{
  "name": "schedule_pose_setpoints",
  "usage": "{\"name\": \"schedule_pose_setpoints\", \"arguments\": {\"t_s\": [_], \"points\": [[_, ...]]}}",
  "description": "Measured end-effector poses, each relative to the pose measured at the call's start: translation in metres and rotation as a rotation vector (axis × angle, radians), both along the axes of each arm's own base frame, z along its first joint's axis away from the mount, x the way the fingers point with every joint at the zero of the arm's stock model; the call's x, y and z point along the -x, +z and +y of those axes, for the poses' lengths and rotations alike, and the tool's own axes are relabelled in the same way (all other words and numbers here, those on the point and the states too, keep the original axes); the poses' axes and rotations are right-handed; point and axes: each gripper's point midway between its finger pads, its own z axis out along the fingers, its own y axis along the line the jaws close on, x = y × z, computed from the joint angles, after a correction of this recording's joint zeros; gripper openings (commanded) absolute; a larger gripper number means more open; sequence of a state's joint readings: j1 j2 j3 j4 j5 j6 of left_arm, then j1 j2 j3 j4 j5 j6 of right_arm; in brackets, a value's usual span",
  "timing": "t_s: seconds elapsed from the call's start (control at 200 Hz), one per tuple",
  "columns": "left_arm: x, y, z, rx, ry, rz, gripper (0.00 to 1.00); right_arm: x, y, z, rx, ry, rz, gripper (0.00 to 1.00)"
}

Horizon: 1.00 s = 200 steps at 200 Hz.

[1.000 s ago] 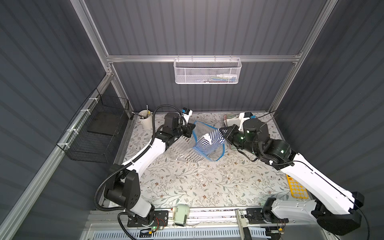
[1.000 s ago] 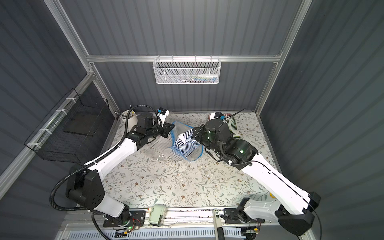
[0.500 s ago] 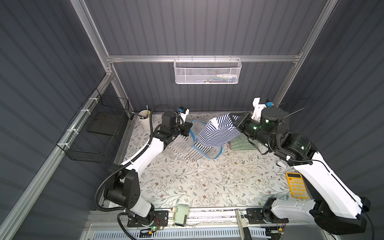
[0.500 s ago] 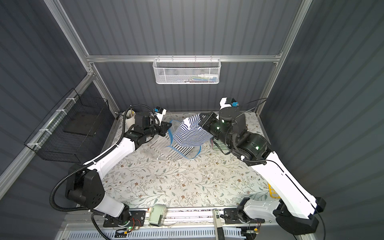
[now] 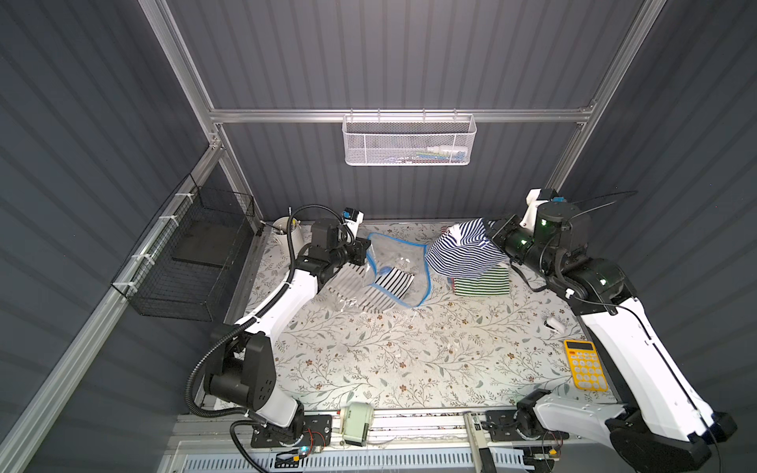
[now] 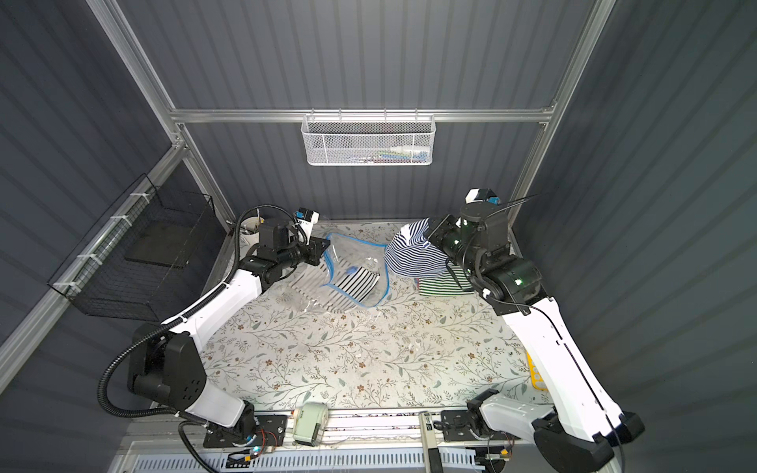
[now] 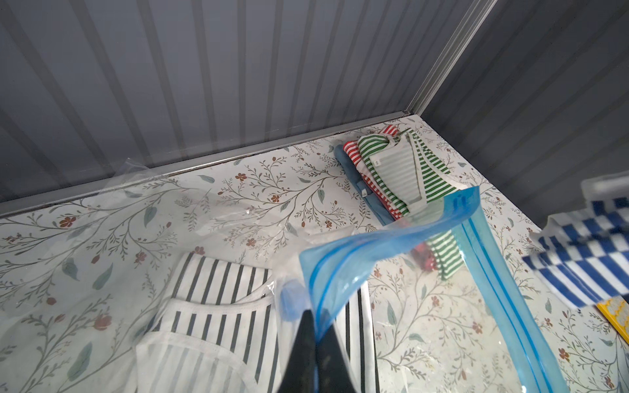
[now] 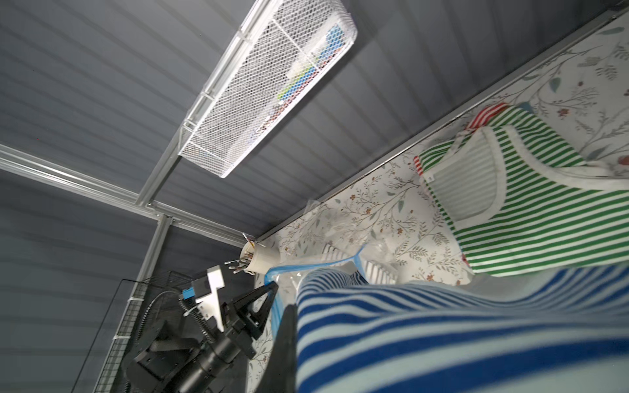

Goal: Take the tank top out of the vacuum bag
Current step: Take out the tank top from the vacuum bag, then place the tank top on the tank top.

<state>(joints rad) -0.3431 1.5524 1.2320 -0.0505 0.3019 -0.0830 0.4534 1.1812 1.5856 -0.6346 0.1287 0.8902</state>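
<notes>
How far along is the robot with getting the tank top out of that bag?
Done: the blue-striped tank top is clear of the vacuum bag. In hand: the right gripper holds it above the green-striped pile; the left gripper pinches the bag's blue zip edge. Left: setting it down; a black-striped top seems to lie inside.

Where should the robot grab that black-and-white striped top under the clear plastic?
Probably pinch the black-and-white striped top's edge nearest the vacuum bag's lifted blue mouth, reaching in from the robot's right: it lies flat and limp, and the left gripper holds that mouth up.
</notes>
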Motion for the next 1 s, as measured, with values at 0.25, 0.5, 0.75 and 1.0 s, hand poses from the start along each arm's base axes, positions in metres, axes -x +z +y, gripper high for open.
{"name": "schedule_pose_setpoints", "arguments": {"t_s": [0.25,0.5,0.75,1.0], "points": [[-0.001,-0.001,0.002,-0.003,0.009,0.0,0.0,-0.032,-0.052,-0.022,0.064,-0.02,0.081,0.0],[-0.005,-0.001,0.009,-0.007,0.023,-0.001,0.0,-0.074,-0.064,-0.058,0.118,-0.032,0.07,0.0],[-0.008,-0.011,0.01,-0.036,0.028,0.006,0.0,-0.122,-0.081,-0.075,0.194,0.02,0.048,0.0],[-0.011,-0.022,0.014,-0.079,0.041,0.017,0.0,-0.155,-0.066,-0.077,0.283,0.058,-0.041,0.0]]}}
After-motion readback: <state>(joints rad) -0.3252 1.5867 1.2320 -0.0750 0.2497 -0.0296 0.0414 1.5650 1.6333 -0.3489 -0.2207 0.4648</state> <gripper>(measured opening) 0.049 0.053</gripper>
